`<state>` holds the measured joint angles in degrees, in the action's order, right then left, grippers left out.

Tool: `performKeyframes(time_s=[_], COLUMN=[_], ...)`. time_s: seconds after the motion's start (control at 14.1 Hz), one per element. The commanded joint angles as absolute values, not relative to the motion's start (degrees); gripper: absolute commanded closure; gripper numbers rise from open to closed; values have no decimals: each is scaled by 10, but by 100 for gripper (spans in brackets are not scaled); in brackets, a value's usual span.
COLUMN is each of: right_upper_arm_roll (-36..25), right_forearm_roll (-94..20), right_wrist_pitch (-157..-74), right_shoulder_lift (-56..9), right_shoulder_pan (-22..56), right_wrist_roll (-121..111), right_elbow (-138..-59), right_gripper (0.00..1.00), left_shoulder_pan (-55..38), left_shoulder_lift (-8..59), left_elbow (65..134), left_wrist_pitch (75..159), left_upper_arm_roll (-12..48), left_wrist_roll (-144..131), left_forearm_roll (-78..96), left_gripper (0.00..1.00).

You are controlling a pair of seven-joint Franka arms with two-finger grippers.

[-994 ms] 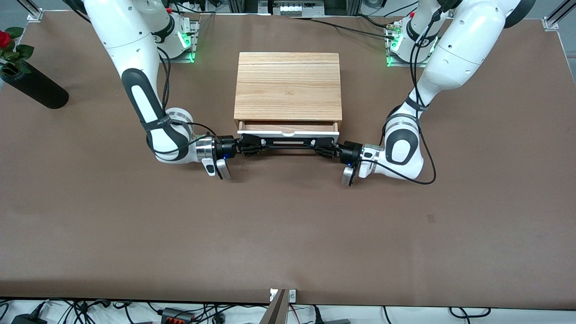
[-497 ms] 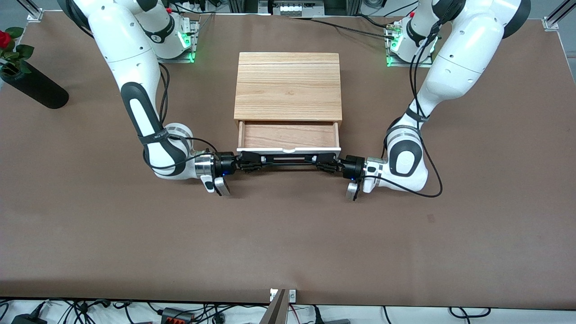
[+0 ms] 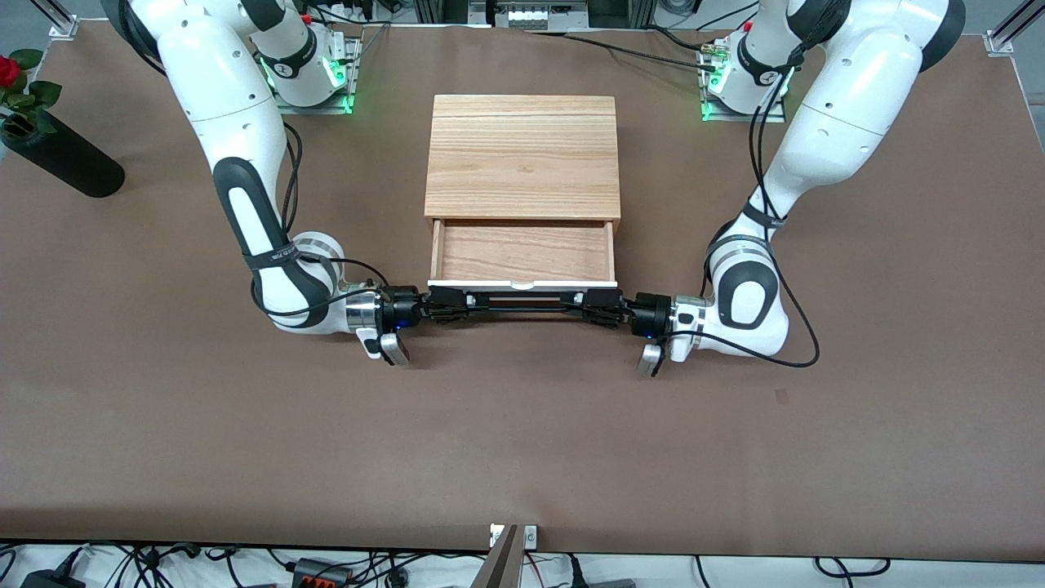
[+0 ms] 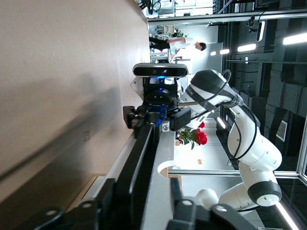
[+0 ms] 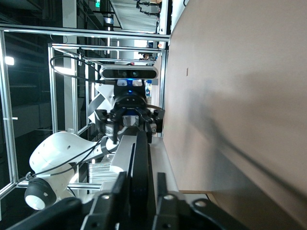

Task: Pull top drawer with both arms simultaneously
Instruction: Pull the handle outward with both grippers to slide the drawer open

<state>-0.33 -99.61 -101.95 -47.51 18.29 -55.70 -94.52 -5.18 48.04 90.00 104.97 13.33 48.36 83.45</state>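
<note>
Light wood is what you're looking at in the middle of the brown counter (image 3: 522, 441): a low cabinet (image 3: 522, 155) with its top drawer (image 3: 522, 251) slid out toward the front camera, so you can see the bare wooden floor of it and the white front panel edge-on. The black bar handle (image 3: 522, 300) runs along that panel, and you've got both arms on it, one at each end. Your right gripper (image 3: 447, 307) comes in from the right arm's end of the counter and is letting go of that end of the bar, fingers opening around it. Your left gripper (image 3: 600, 309) does the same at the left arm's end, also letting go of the bar. Both wrists lie low and roughly level with the handle, forearms bent back up toward their bases. In the left wrist view you're sighting straight down the handle (image 4: 139, 163) with the left gripper's fingers (image 4: 103, 201) opening around it close up and the right gripper (image 4: 144, 115) letting go of it farther along, a camera sitting over it. The right wrist view is the mirror of that: handle (image 5: 140, 167) running away, left gripper (image 5: 128, 125) opening at its end. Off at the right arm's end of the counter, a black vase (image 3: 61, 159) with a red rose (image 3: 8, 72) lies well apart from the cabinet.
</note>
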Motion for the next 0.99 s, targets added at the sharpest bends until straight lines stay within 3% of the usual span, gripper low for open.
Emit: performKeyframes(time_s=[0.0,0.35,0.57,0.92], right_upper_arm_roll=[-2,-4,-6,-47], right_forearm_roll=[-984,-983,-982,-870], right_wrist_pitch=[-1021,-1020,-1020,-1025], right_shoulder_lift=[-482,-479,-477,-455], right_shoulder_pan=[181,180,180,190], right_wrist_roll=[-553,-550,-548,-541], right_elbow=[-933,-933,-932,-916], right_gripper=[0,0,0,0], left_shoulder_pan=[-51,-52,-54,-53], left_shoulder_lift=[477,475,474,468], left_elbow=[894,893,851,840], left_wrist_pitch=[1040,1048,1051,1051], left_upper_arm_roll=[133,120,110,91], left_wrist_roll=[482,485,483,483], left_forearm_roll=[853,850,783,746], left_gripper=[33,25,25,23])
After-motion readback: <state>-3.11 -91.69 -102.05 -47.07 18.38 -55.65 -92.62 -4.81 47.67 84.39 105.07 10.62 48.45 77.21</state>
